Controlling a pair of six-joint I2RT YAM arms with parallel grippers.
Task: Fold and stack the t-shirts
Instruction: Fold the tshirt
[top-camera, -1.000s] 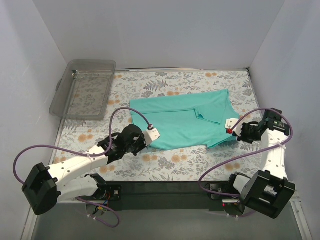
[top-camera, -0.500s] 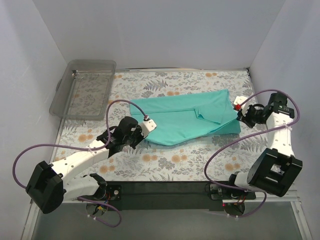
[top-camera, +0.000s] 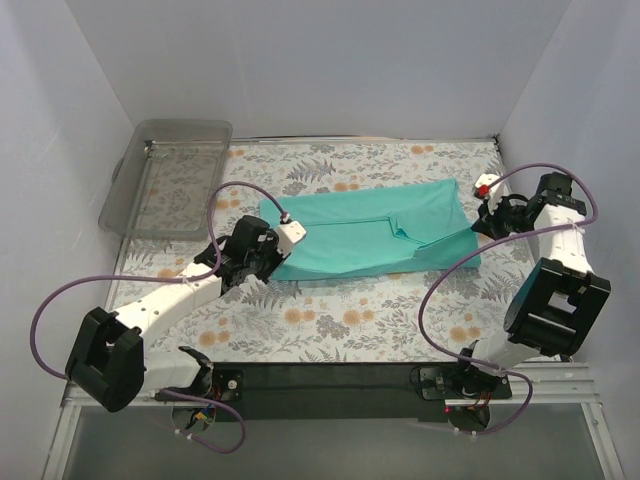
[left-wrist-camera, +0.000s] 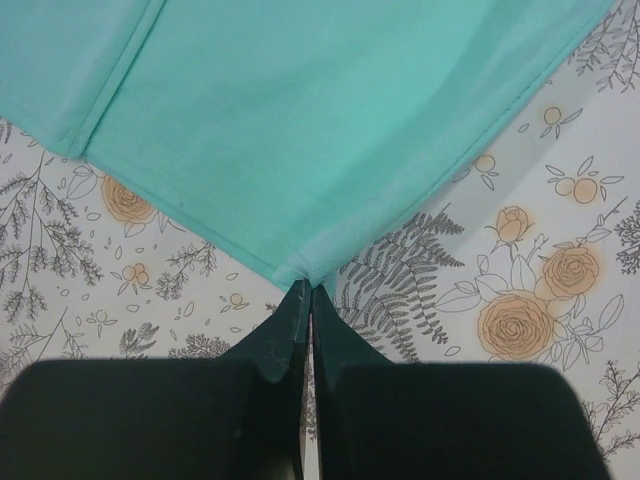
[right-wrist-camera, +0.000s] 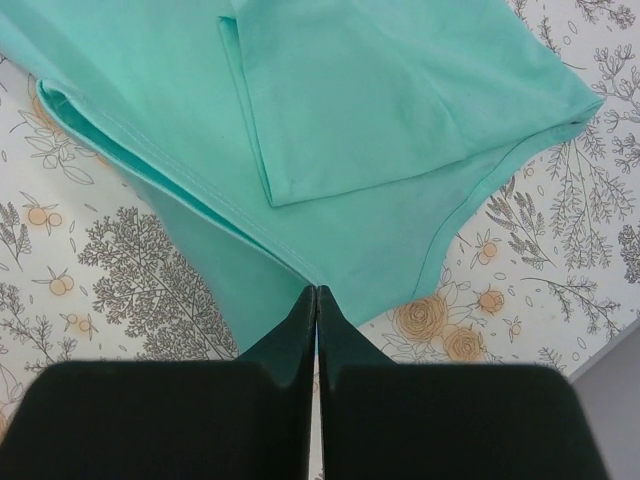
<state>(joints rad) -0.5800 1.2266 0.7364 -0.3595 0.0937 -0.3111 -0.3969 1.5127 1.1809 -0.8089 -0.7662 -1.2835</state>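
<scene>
A plain teal t-shirt (top-camera: 370, 235) lies partly folded across the middle of the floral table cover, one short sleeve doubled over on top (right-wrist-camera: 340, 110). My left gripper (top-camera: 280, 252) is at the shirt's left end. In the left wrist view it (left-wrist-camera: 305, 288) is shut on a corner of the t-shirt (left-wrist-camera: 300, 120), and the fabric is pulled to a point at the fingertips. My right gripper (top-camera: 482, 228) is at the shirt's right end. The right wrist view shows it (right-wrist-camera: 316, 291) shut on the hemmed edge of the t-shirt (right-wrist-camera: 380, 200).
A clear plastic bin (top-camera: 165, 180) stands at the far left corner. Pale walls close in the floral table cover (top-camera: 340, 310) on the left, back and right. Purple cables loop from both arms.
Both grippers have carried the shirt's near edge away from the arm bases toward the back. The shirt now forms a narrower band, and the right arm has moved toward the back wall.
</scene>
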